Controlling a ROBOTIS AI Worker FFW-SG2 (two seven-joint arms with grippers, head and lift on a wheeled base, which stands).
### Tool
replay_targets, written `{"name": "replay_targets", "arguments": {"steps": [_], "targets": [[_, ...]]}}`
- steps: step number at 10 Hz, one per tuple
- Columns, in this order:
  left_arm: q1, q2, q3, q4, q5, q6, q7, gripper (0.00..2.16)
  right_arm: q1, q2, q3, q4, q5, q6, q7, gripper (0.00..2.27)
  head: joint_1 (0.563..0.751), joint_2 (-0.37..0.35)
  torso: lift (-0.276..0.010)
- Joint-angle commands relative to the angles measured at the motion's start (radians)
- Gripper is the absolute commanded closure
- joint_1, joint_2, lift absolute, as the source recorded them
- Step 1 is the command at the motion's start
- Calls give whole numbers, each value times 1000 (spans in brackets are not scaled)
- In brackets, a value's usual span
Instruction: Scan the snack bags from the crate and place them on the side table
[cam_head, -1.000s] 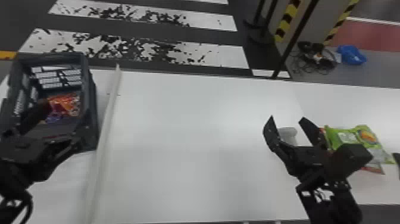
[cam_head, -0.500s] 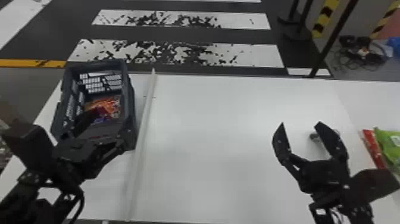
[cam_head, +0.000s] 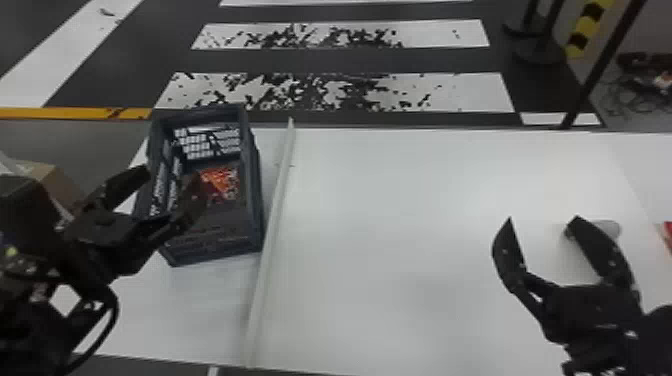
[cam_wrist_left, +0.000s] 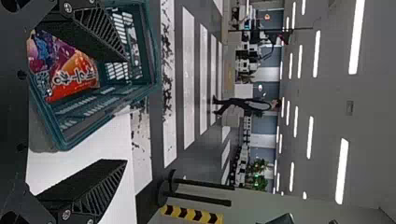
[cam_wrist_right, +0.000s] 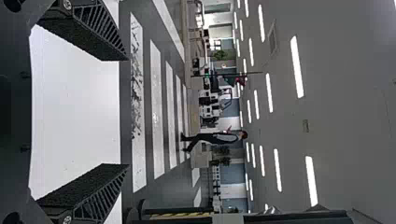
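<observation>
My left gripper (cam_head: 172, 180) is open over the near left part of the dark crate (cam_head: 255, 200). Inside the crate lies an orange-red snack bag (cam_head: 225, 182), with nothing between my fingers and it. In the left wrist view, the open left gripper (cam_wrist_left: 126, 112) has one finger in front of the crate (cam_wrist_left: 154, 56), and the snack bag (cam_wrist_left: 77, 77) lies beyond that finger. My right gripper (cam_head: 542, 220) stands open above the right part of the white table, near a small pale cylindrical object (cam_head: 607, 229). The right wrist view has the right gripper (cam_wrist_right: 127, 112) open and holding nothing.
A long white strip (cam_head: 272, 225) runs front to back across the white table (cam_head: 400, 250), just right of the crate. A red item (cam_head: 668, 234) shows at the far right edge. A cardboard box (cam_head: 55, 182) stands left of the table.
The head view has swung left, bringing the crate nearer the middle and leaving the green snack bag at the right out of frame. Both grippers have stayed open.
</observation>
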Motion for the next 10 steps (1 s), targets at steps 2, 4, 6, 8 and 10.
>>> {"name": "replay_targets", "arguments": {"steps": [2, 4, 6, 8, 10], "targets": [[-213, 21, 79, 55, -162, 138, -119, 113, 11, -3, 0, -1, 0, 0, 0, 63, 695, 166, -94], [-342, 130, 77, 143, -248, 178, -197, 117, 19, -3, 0, -1, 1, 0, 0, 63, 695, 207, -94], [-448, 207, 36, 272, -352, 157, -302, 117, 25, -3, -2, -4, 0, 3, 0, 63, 695, 227, -94], [-537, 267, -62, 422, -484, 49, -403, 117, 34, -3, -8, -9, 0, 3, 0, 66, 695, 222, -94], [-640, 293, -134, 586, -594, -12, -501, 117, 46, -6, -15, -20, 0, 3, 0, 66, 695, 197, -94]]}}
